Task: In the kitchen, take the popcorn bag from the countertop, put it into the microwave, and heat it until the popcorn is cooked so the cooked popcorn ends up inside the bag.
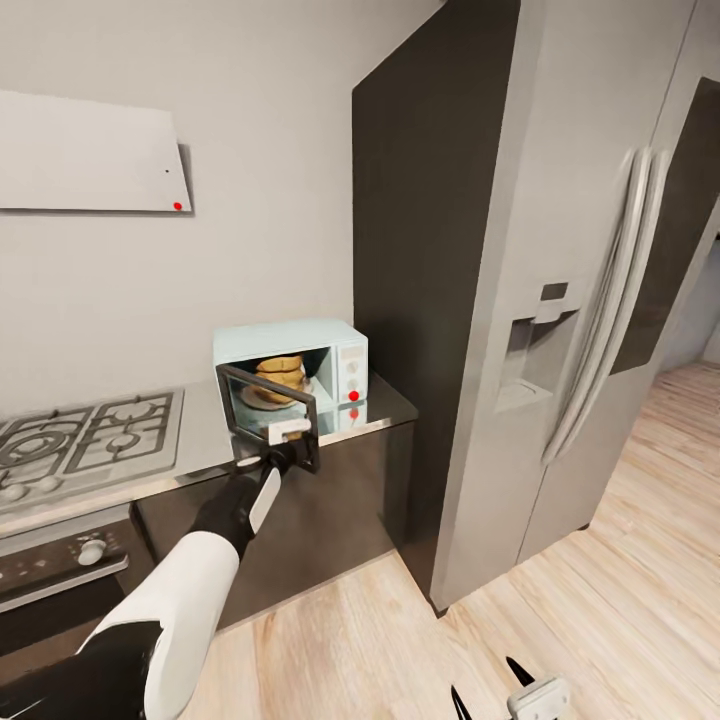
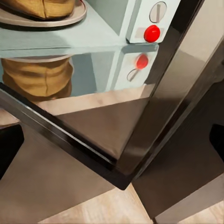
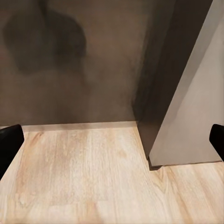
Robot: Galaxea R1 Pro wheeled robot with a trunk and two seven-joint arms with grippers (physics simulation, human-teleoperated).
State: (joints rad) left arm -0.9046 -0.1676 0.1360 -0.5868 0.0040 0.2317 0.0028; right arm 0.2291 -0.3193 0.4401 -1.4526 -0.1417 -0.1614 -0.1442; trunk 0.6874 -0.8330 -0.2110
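Note:
The pale blue microwave stands on the steel countertop, its dark glass door swung open toward me. Inside, the tan popcorn bag sits upright on the turntable plate; its bottom also shows in the left wrist view, mirrored in the steel below. My left gripper is open at the door's lower edge, fingers wide apart with the door's corner between them. My right gripper hangs open low over the floor, holding nothing.
A gas hob and a dark oven with knobs lie left of the microwave. A tall steel fridge with a dark side panel stands right of the counter. Light wood floor spreads below; dark cabinet fronts face the right wrist.

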